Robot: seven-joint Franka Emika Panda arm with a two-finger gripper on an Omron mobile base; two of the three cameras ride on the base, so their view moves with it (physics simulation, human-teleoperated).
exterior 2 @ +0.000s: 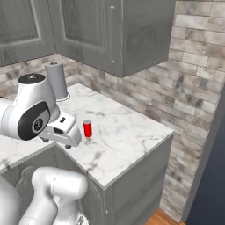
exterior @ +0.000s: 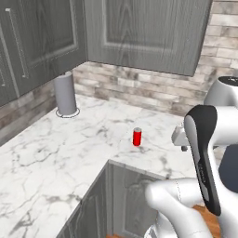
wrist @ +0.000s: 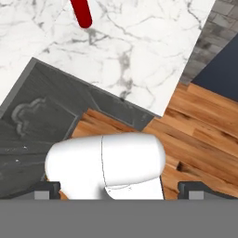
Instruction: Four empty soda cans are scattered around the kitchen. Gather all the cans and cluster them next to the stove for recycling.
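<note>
1 red soda can (exterior: 137, 136) mid-frame on counter (exterior: 69, 144): likely light, thin-walled, slippery; grasp mid-body gently. Gripper (exterior 2: 61, 141) released, jaws wide.

The white Franka arm with dark joints folds up from the base, its elbow raised and forearm bent forward. The two-finger claw (wrist: 119, 188) hangs pointing downward, its dark fingertips (wrist: 46, 188) spread fully wide, gripping nothing.
</note>
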